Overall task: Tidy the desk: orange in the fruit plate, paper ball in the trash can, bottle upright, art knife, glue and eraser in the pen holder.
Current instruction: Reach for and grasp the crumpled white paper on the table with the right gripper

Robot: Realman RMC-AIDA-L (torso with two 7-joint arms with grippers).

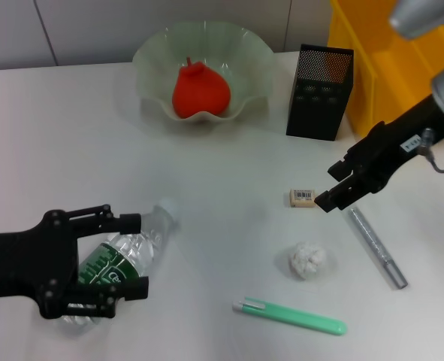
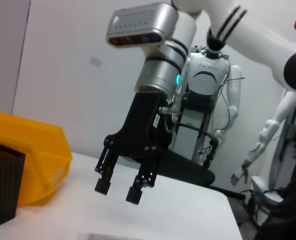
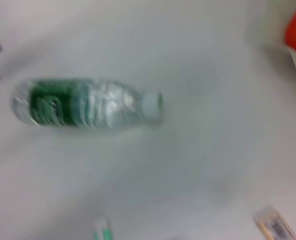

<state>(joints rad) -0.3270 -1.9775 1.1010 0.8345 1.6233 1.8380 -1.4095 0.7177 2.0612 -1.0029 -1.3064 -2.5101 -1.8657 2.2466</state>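
The orange [image 1: 200, 92] lies in the pale green fruit plate [image 1: 154, 53] at the back of the desk. Near the front left the bottle [image 1: 128, 256] [image 3: 87, 103] lies on its side, and my left gripper [image 1: 134, 256] is open well above it. Hovering just right of the eraser [image 1: 302, 198] [image 3: 275, 227], my right gripper [image 1: 328, 197] [image 2: 118, 191] is open and holds nothing. The paper ball [image 1: 307, 259] rests in front of the eraser. A silver glue stick [image 1: 376, 247] and a green art knife [image 1: 293, 316] lie flat nearby.
The black mesh pen holder [image 1: 321, 90] [image 2: 0, 192] stands at the back right, beside the yellow trash can [image 1: 379, 68] [image 2: 32, 160]. A grey wall runs behind the desk [image 1: 71, 150]. Other robots stand beyond the desk's right side in the left wrist view.
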